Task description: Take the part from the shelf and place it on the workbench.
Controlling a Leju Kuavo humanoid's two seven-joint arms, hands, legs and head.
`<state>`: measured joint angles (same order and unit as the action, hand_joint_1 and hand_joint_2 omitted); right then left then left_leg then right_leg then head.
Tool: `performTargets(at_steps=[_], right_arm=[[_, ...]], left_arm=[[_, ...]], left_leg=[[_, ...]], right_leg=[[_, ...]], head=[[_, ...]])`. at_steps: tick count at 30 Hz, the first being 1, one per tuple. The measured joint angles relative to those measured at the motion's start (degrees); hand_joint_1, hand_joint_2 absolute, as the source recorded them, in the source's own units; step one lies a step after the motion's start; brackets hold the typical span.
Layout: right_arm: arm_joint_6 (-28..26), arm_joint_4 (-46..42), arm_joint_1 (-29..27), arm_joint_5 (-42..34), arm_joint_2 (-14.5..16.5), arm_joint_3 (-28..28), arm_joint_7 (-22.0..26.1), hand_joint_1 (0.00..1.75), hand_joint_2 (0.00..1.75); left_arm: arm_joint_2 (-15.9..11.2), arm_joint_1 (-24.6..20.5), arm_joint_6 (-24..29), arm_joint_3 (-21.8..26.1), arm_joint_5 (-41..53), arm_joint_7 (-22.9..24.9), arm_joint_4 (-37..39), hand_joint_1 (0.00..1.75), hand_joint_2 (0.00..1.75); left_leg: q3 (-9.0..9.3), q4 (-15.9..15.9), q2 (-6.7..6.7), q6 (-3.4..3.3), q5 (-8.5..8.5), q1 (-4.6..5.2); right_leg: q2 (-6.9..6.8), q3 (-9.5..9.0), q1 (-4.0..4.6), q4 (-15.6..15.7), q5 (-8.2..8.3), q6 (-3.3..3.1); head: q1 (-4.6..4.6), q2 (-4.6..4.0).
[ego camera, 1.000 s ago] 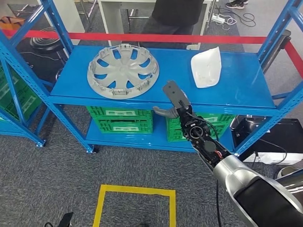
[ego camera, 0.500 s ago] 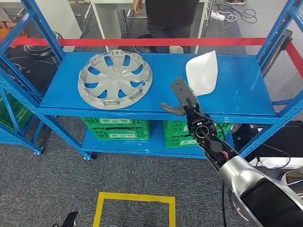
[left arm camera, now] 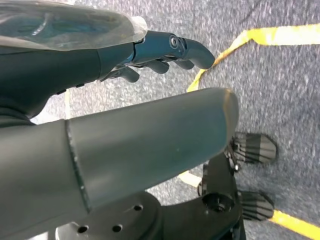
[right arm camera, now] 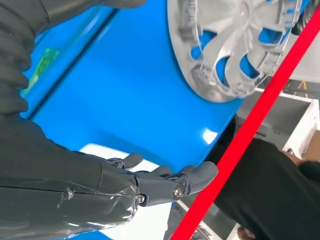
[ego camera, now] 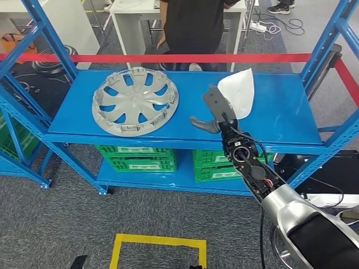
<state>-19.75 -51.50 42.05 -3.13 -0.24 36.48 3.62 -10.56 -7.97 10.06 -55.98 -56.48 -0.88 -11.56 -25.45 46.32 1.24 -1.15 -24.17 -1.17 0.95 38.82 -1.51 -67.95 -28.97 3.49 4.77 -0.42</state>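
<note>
Down by the floor, left hand (left arm camera: 158, 55) hangs over grey carpet (left arm camera: 286, 90) w/ yellow tape lines (left arm camera: 260, 35); fingers loosely spread, holding nothing. Further out, right hand (ego camera: 213, 112) reaches over front edge of blue shelf (ego camera: 279, 106), fingers extended and apart, thumb out to the side, nothing in it. White part (ego camera: 238, 92) lies on shelf just beyond those fingers, overlapping them in head view; can't tell if touching. Silver hubcap (ego camera: 134, 102) sits on same shelf, well apart to the left. Green crates (ego camera: 139, 158) on lower level. Behind: red tape (ego camera: 127, 58), then a person in black (ego camera: 192, 25).
</note>
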Motion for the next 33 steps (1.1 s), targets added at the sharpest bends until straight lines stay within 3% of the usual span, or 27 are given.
performTargets(at_steps=[2, 3, 4, 5, 7, 8, 10, 11, 13, 14, 15, 16, 17, 19, 20, 21, 22, 23, 25, 26, 28, 29, 30, 31, 33], right_arm=[[0.01, -0.11, -0.02, 0.07, -0.08, -0.07, 0.07, 0.0, 1.75], [0.01, -0.11, -0.09, 0.1, -0.26, -0.14, 0.09, 0.0, 1.75], [0.01, -0.09, -0.2, 0.14, -0.45, -0.19, 0.11, 0.0, 1.75], [0.02, -0.13, -0.45, 0.2, -0.59, -0.22, 0.09, 0.0, 1.75], [-0.01, -0.44, -0.83, 0.41, -0.72, -0.38, 0.09, 0.0, 1.75], [-0.05, -0.7, -0.9, 0.55, -0.78, -0.57, 0.11, 0.0, 1.75], [-0.17, -1.03, -0.82, 0.78, -1.04, -0.98, 0.22, 0.0, 1.75], [-0.17, -1.08, -1.1, 0.84, -1.17, -1.05, 0.2, 0.0, 1.75], [-0.07, -0.99, -2.55, 0.93, -1.51, -1.07, 0.0, 0.0, 1.75], [-0.02, -0.94, -3.4, 0.98, -1.69, -1.06, -0.13, 0.0, 1.75], [0.02, -0.9, -4.08, 1.03, -1.81, -1.06, -0.22, 0.0, 1.75], [0.01, -0.87, -4.56, 1.07, -1.91, -1.07, -0.29, 0.0, 1.75], [0.01, -0.81, -4.93, 1.1, -2.01, -1.07, -0.33, 0.0, 1.75], [0.04, -0.66, -6.04, 1.25, -2.23, -1.06, -0.48, 0.0, 1.75], [0.09, -0.58, -6.75, 1.4, -2.34, -1.02, -0.61, 0.0, 1.75], [0.16, -0.55, -7.29, 1.6, -2.42, -0.96, -0.75, 0.0, 1.75], [0.24, -0.6, -7.35, 1.81, -2.48, -0.93, -0.89, 0.0, 1.75], [0.25, -0.75, -6.93, 2.02, -2.46, -0.96, -0.97, 0.0, 1.75], [-0.01, -1.19, -5.24, 2.55, -2.46, -1.09, -0.99, 0.0, 1.75], [-0.21, -1.39, -4.5, 2.93, -2.47, -1.12, -1.03, 0.0, 1.75], [-0.52, -1.66, -3.78, 3.88, -2.47, -1.08, -1.37, 0.0, 1.75], [-0.63, -1.83, -3.71, 4.37, -2.47, -1.05, -1.56, 0.0, 1.75], [-0.73, -2.05, -3.67, 4.79, -2.47, -1.05, -1.74, 0.0, 1.75], [-0.84, -2.3, -3.53, 5.2, -2.47, -1.05, -1.85, 0.0, 1.75], [-1.14, -2.82, -3.03, 6.15, -2.47, -1.04, -2.1, 0.0, 1.75]], left_arm=[[0.09, 0.3, 0.02, 0.0, -0.05, -0.02, 0.01, 0.0, 0.0], [-0.1, 0.38, 0.07, 0.0, -0.1, -0.02, 0.09, 0.0, 0.0], [-0.19, 0.4, 0.1, 0.0, -0.14, -0.02, 0.17, 0.0, 0.0], [-0.29, 0.38, 0.15, -0.01, -0.17, -0.01, 0.26, 0.0, 0.0], [-0.27, 0.09, 0.2, -0.02, -0.18, -0.01, 0.34, 0.0, 0.0], [-0.23, -0.11, 0.22, -0.03, -0.15, -0.02, 0.35, 0.0, 0.0], [-0.08, -0.46, 0.29, -0.04, -0.08, -0.07, 0.35, 0.0, 0.0], [0.01, -0.62, 0.38, -0.04, -0.08, -0.09, 0.35, 0.0, 0.0], [0.19, -0.84, 0.54, -0.04, -0.15, -0.08, 0.35, 0.0, 0.0], [0.28, -0.89, 0.59, -0.04, -0.19, -0.03, 0.35, 0.0, 0.0], [0.35, -0.88, 0.6, -0.04, -0.24, 0.02, 0.35, 0.0, 0.0], [0.35, -0.85, 0.61, -0.04, -0.28, 0.07, 0.36, 0.0, 0.0], [0.23, -0.79, 0.62, -0.04, -0.32, 0.13, 0.38, 0.0, 0.0], [-0.5, -0.59, 0.67, -0.04, -0.37, 0.21, 0.61, 0.0, 0.0], [-1.03, -0.51, 0.69, -0.04, -0.39, 0.25, 0.79, 0.0, 0.0], [-1.47, -0.47, 0.71, -0.04, -0.43, 0.26, 0.98, 0.0, 0.0], [-1.58, -0.45, 0.7, -0.04, -0.48, 0.26, 1.09, 0.0, 0.0], [-1.71, -0.47, 0.7, -0.04, -0.52, 0.25, 1.2, 0.0, 0.0], [-1.42, -0.54, 0.69, -0.04, -0.58, 0.18, 1.23, 0.0, 0.0], [-1.27, -0.54, 0.68, -0.04, -0.61, 0.13, 1.23, 0.0, 0.0], [-0.73, -0.5, 0.65, -0.04, -0.68, 0.08, 1.23, 0.0, 0.0], [-0.43, -0.43, 0.64, -0.04, -0.72, 0.07, 1.22, 0.0, 0.0], [-0.15, -0.36, 0.63, -0.04, -0.75, 0.07, 1.22, 0.0, 0.0], [0.02, -0.28, 0.63, -0.04, -0.78, 0.08, 1.22, 0.0, 0.0], [0.14, -0.1, 0.63, -0.05, -0.85, 0.1, 1.23, 0.0, 0.0]], left_leg=[[0.86, 1.25, 0.38, 1.88, -1.22, -1.49], [0.96, 2.23, 0.65, 2.9, -1.96, -2.01], [0.44, 3.54, 0.88, 3.87, -2.79, -2.43], [-0.32, 4.9, 1.03, 4.6, -3.57, -2.65], [-1.62, 6.17, 0.99, 5.54, -4.73, -2.72], [-1.92, 6.75, 0.75, 5.84, -4.86, -2.77], [-4.22, 11.42, -0.5, 6.69, -3.95, -2.91], [-6.72, 15.73, -1.25, 7.0, -3.61, -2.92], [-12.39, 23.33, -2.3, 7.33, -5.13, -2.62], [-14.67, 24.76, -2.49, 7.03, -6.14, -2.21], [-16.07, 24.04, -2.57, 6.27, -6.28, -1.58], [-16.55, 21.28, -2.58, 5.01, -5.01, -0.66], [-16.19, 16.82, -2.46, 3.23, -2.11, 0.6], [-13.7, 5.95, -1.1, -0.92, 6.39, 3.93], [-12.32, 2.13, -0.36, -2.35, 9.53, 5.14], [-11.27, 0.05, 0.28, -3.09, 11.23, 5.96], [-10.57, -0.56, 0.49, -3.13, 11.31, 6.06], [-10.16, -0.39, 0.26, -3.04, 10.8, 5.57], [-9.19, -0.92, 0.02, -2.81, 10.03, 4.86], [-8.67, -1.31, -0.02, -2.69, 9.76, 4.64], [-8.16, -1.19, 0.01, -2.55, 9.17, 4.43], [-8.11, -0.88, 0.05, -2.4, 8.87, 4.25], [-8.11, -0.43, 0.08, -2.23, 8.53, 4.03], [-8.16, 0.17, 0.1, -2.01, 8.14, 3.8], [-8.48, 1.81, 0.16, -1.45, 7.27, 3.45]], right_leg=[[-0.23, -1.97, -1.89, 5.95, 4.45, 2.79], [-0.03, -2.71, -2.43, 8.89, 5.91, 4.19], [0.28, -3.33, -2.7, 10.91, 6.17, 4.55], [0.73, -3.08, -2.68, 11.14, 5.85, 4.09], [0.93, -1.88, -2.36, 9.33, 4.38, 1.31], [1.05, -1.42, -2.35, 8.58, 4.22, 0.43], [1.37, -2.08, -2.26, 8.78, 3.52, -0.38], [1.56, -2.93, -2.13, 9.35, 3.34, -0.59], [1.41, -4.97, -1.74, 10.88, 3.13, -0.7], [1.32, -6.15, -1.55, 11.75, 3.03, -0.73], [1.32, -7.34, -1.4, 12.67, 2.93, -0.74], [1.39, -8.51, -1.24, 13.67, 2.84, -0.74], [1.52, -9.66, -1.08, 14.72, 2.78, -0.74], [1.83, -11.97, -0.93, 16.8, 2.61, -0.65], [2.02, -12.99, -0.64, 17.6, 2.38, -0.51], [2.17, -13.85, -0.35, 18.22, 2.01, -0.43], [2.33, -14.49, 0.16, 18.61, 1.55, -0.4], [2.32, -14.97, 0.56, 18.71, 0.88, -0.46], [1.11, -14.99, 1.09, 16.47, -1.81, -0.51], [0.35, -14.08, 1.26, 13.36, -4.08, -0.48], [-0.54, -10.41, 1.36, 4.61, -8.61, -0.46], [-0.55, -8.66, 1.37, 1.21, -9.57, -0.37], [-0.54, -7.66, 1.33, -0.13, -9.1, -0.1], [-0.53, -7.7, 1.19, 1.05, -7.18, 0.39], [-0.51, -9.7, 0.5, 8.17, -1.66, 1.82]], head=[[-0.01, 0.0], [-0.14, 0.0], [-0.33, 0.0], [-0.23, 0.0], [0.32, 0.0], [0.85, 0.0], [1.53, 0.0], [1.79, 0.0], [1.96, 0.0], [1.98, 0.0], [1.99, 0.0], [2.02, 0.0], [2.07, 0.0], [2.08, 0.0], [2.14, 0.0], [2.12, 0.0], [2.13, 0.0], [2.13, 0.0], [1.98, 0.0], [1.91, 0.0], [1.71, 0.0], [1.69, 0.0], [1.68, 0.0], [1.66, 0.0], [1.64, 0.0]])
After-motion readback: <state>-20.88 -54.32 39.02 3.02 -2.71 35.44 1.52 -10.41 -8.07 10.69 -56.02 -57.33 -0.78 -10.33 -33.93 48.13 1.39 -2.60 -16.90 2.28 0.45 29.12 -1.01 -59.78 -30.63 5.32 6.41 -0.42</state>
